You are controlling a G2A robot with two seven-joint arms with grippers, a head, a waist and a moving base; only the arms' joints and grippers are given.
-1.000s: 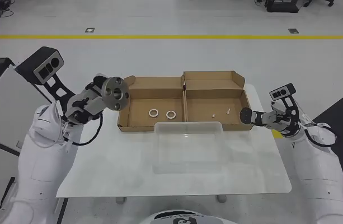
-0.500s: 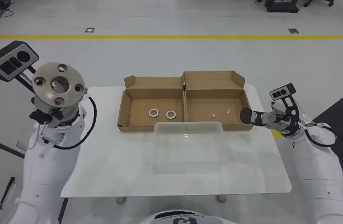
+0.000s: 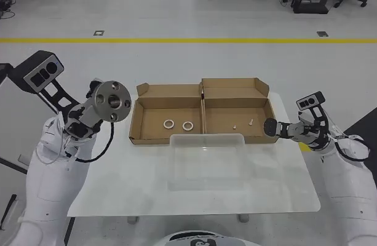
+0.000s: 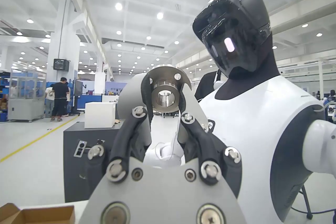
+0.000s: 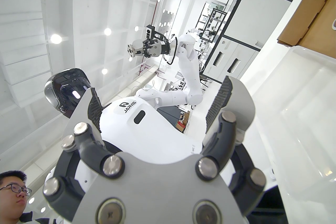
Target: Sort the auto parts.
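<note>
The left gripper [image 4: 166, 101] clamps the metal flange [image 3: 112, 102] by its hub near the far-left corner of the table [image 3: 145, 184]. The heavy disc might twist loose and fall. The right gripper [image 5: 160, 104] has its fingers apart, holding nothing.

- The word "JARVIS" can be read on the robot's white chest.
- Label [image 4: 79, 148] on the black cabinet [image 4: 78, 172]: too small to read.
- Square floor marker [image 3: 98, 32]: its marking is too small to tell.

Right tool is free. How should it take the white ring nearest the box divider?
Come straight down from above: the white ring lies flat on the cardboard box floor, and the walls block any side approach. Probably pinch its band, one finger through the hole and one outside; the right tool is open, beside the box.
</note>
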